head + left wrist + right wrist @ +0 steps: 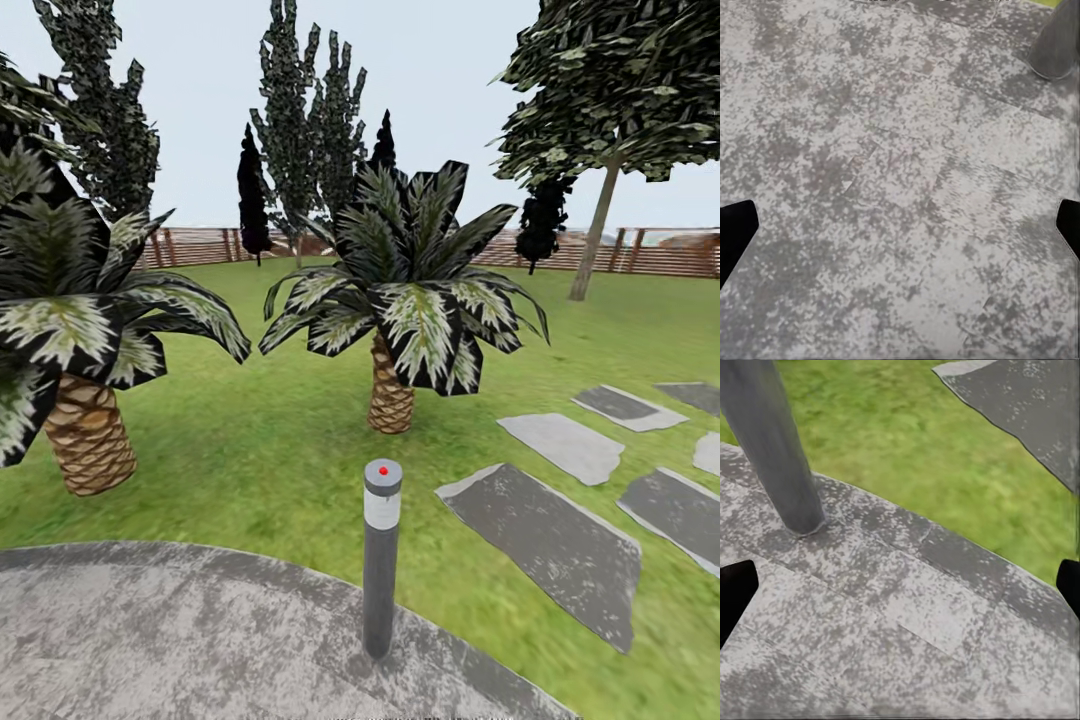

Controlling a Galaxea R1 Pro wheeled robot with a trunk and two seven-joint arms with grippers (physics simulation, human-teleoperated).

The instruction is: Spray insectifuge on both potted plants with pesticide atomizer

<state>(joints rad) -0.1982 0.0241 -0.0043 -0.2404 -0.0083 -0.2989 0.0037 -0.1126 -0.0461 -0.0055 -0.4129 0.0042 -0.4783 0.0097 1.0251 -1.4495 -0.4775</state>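
I am in the garden, facing a green lawn from the edge of a round grey paved patio. The pesticide atomizer and the potted plants are out of view. My left gripper is open, its dark fingertips wide apart over bare speckled paving. My right gripper is open too, hanging over the patio's rim where the paving meets the grass. Neither holds anything.
A tall grey post with a red dot stands on the patio edge straight ahead, close to both grippers. Two scaly-trunked palms grow beyond it. Grey stepping slabs run off to the right. A brown slatted fence closes the far side.
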